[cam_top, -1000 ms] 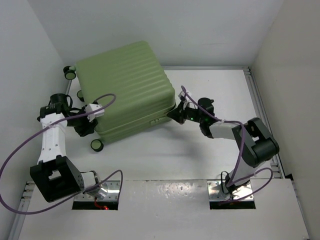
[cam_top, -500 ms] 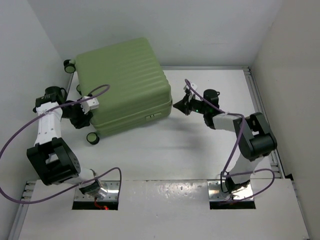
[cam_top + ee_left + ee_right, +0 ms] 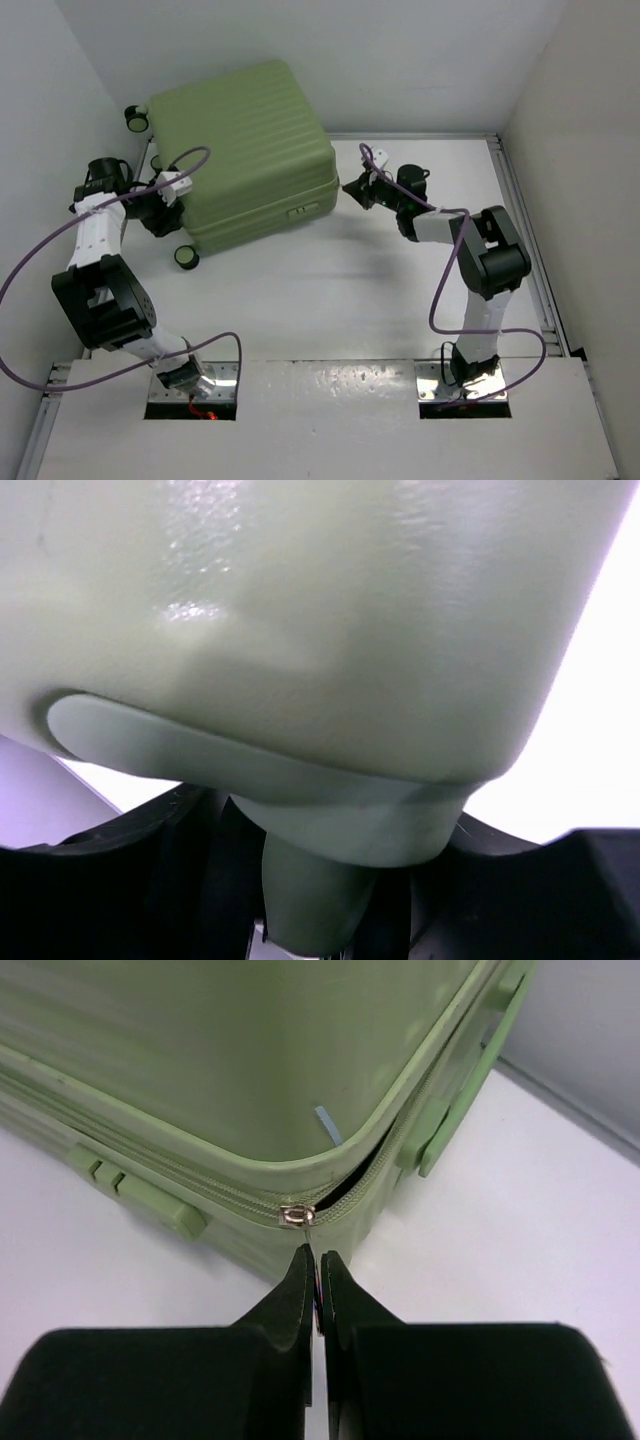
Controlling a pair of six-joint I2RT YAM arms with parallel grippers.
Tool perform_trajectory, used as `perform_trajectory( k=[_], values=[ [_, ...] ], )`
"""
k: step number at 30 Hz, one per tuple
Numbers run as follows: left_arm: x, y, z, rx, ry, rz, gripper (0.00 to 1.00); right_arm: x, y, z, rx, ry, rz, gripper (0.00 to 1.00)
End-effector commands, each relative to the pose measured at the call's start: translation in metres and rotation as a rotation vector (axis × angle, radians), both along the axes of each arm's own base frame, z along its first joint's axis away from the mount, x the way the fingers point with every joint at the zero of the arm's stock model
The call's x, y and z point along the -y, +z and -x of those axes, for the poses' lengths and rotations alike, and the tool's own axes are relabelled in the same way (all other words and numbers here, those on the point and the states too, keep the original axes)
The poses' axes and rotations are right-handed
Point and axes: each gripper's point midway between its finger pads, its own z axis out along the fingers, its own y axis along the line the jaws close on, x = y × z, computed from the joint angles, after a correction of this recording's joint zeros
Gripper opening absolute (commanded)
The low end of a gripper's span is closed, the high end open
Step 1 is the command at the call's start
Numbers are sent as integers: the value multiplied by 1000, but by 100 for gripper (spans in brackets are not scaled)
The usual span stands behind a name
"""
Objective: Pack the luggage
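Right wrist view: the right jaws are pinched shut on the thin zipper pull [image 3: 298, 1218] at a rounded corner of the suitcase [image 3: 230, 1070]. Beside it a dark gap [image 3: 345, 1192] shows the zip unclosed from there on.

The likely trouble is that the small tab slips out of the pinch if the pull leaves the line of the teeth, and this bend is where a slider tends to bind. A hard tug could also drag the whole case across the counter [image 3: 400, 300] instead of running the zip.

That depends on the left arm [image 3: 95, 225]. Its jaws stand apart on either side of a green stub [image 3: 320, 900] under the shell (whether they press it, I cannot tell).

The suitcase lies on its broad side in the counter's far left corner.

Count: one suitcase, one zipper pull, two arms, and three wheels in sight, one [image 3: 133, 118] at the far edge, one partly hidden behind the left gripper and one [image 3: 186, 257] nearer.
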Motion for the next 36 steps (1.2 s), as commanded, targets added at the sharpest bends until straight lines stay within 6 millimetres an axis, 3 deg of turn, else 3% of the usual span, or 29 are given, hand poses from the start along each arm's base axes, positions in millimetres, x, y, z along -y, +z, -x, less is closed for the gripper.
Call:
perform_trajectory(
  k=[1,2,4,5,6,8,10,13,14,15,17,18,19,20,21,24,25,27,28,29,33,34,35,36],
  values=[
    [-115,-44,-16,-87,504,-191,0,112,1,-77,105,-451,113,0],
    [-118,-46,-22,-86,529,-176,0,112,7,-89,125,-457,106,0],
    [-125,-51,-26,-90,567,-185,0,119,-7,-100,108,-491,116,0],
    [-128,-48,-33,-67,580,-184,0,118,6,-111,139,-499,104,0],
    [-131,-52,-37,-75,591,-200,0,125,-6,-116,122,-515,111,0],
    [-135,-55,-43,-66,608,-204,0,125,7,-129,146,-526,84,0],
    [-134,-63,-50,-81,607,-194,0,124,0,-141,140,-522,70,0],
    [-130,-74,-60,-95,611,-185,0,112,1,-160,161,-482,25,0],
    [-127,-68,-66,-78,600,-188,0,108,-8,-163,161,-458,22,0],
    [-121,-73,-68,-89,594,-182,0,101,18,-178,221,-448,-2,0],
    [-114,-70,-75,-77,581,-159,0,93,-9,-186,185,-431,-28,0],
    [-112,-69,-77,-68,587,-144,0,89,16,-200,245,-430,-60,0],
    [-109,-69,-79,-64,575,-126,0,87,-12,-204,208,-427,-65,0],
    [-106,-69,-80,-64,578,-107,0,85,-14,-208,209,-423,-76,0],
    [-104,-65,-81,-53,570,-96,0,81,1,-216,255,-415,-99,0],
    [-96,-60,-83,-46,592,-36,0,69,-8,-234,254,-396,-169,0],
    [-94,-54,-86,-32,613,-6,0,65,11,-247,317,-388,-194,0],
    [-86,-49,-88,-25,620,46,0,54,-31,-251,270,-377,-179,0],
    [-82,-52,-87,-34,643,83,0,40,-1,-258,337,-357,-212,0],
    [-75,-47,-90,-27,639,104,0,36,-26,-258,311,-351,-203,0],
    [-57,-33,-95,-5,635,158,5,11,-13,-245,349,-291,-246,1],
    [-57,-28,-97,10,642,164,9,10,-29,-238,315,-289,-241,4],
    [-49,-27,-96,5,637,183,17,5,-10,-233,329,-279,-260,19],
    [-47,-10,-99,47,638,199,21,5,-11,-224,296,-277,-269,28]
  ],
)
